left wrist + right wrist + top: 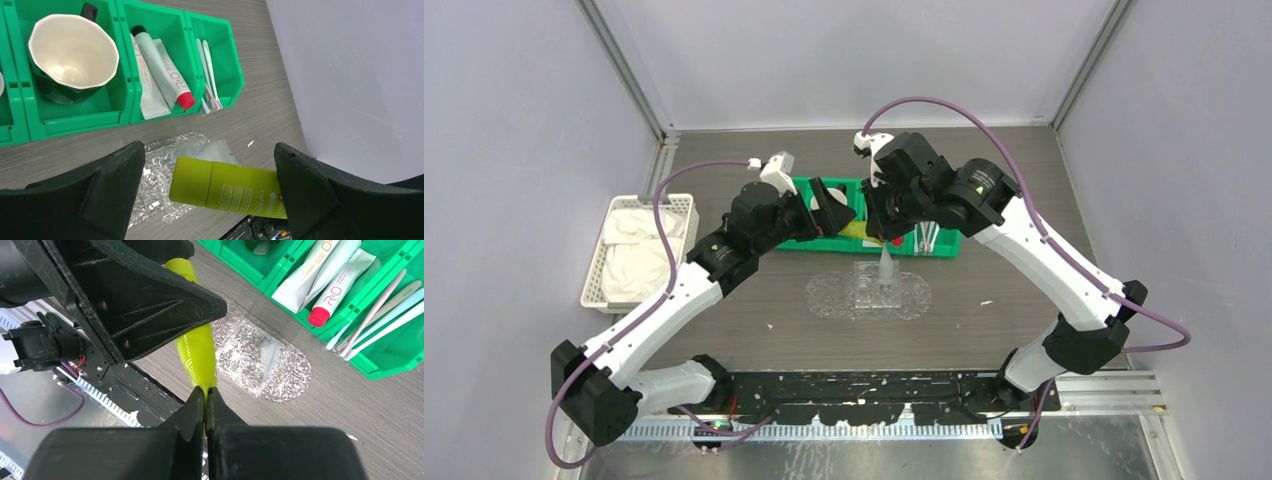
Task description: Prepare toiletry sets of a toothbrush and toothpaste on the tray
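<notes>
White mesh basket point(686, 213) with crumpled white cloth in it stands at the far left of the grey wood-grain table point(1014, 290). Just right of it the left gripper point(208, 150) hangs with its jaws spread wide, one on either side of a yellow-green tube point(225, 189) and not closed on it. Beyond them lies the green bin point(125, 117): a black-and-white mug point(72, 52) fills one compartment, white toothpaste tubes point(160, 65) with one red cap lie in the next, and pale toothbrushes point(207, 70) rest in the rightmost. In front of the bin sits the glittery clear tray point(285, 372), a crumpled clear packet point(270, 352) lying on it. The right gripper point(205, 392) is pinched tight on the flat end of the yellow-green tube, holding it in the air beside the tray, not on it.
</notes>
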Robot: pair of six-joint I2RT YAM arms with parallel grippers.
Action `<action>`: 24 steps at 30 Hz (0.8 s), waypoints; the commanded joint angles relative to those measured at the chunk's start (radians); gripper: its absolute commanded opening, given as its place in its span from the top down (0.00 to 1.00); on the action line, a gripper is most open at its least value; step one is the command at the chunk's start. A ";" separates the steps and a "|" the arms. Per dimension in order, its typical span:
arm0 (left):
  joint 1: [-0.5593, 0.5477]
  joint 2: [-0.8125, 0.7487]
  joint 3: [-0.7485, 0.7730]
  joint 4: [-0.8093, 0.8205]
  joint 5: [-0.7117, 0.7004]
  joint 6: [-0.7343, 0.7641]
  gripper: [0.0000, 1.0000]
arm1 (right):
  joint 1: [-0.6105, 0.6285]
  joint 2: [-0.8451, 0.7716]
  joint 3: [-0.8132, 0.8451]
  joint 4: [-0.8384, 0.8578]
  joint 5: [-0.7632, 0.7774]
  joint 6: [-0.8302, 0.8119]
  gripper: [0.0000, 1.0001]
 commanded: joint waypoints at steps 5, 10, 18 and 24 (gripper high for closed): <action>-0.032 -0.035 -0.047 -0.225 -0.007 0.083 0.00 | -0.039 0.033 0.266 0.040 0.015 0.012 0.99; 0.029 -0.058 0.023 -0.371 -0.091 0.134 0.00 | -0.035 0.148 0.463 -0.279 -0.051 0.029 0.99; 0.212 -0.157 0.019 -0.482 -0.058 0.162 0.00 | -0.026 0.172 0.369 -0.424 0.062 0.066 0.99; 0.216 -0.187 -0.038 -0.468 -0.006 0.161 0.00 | 0.022 0.285 0.408 -0.463 0.100 0.076 0.99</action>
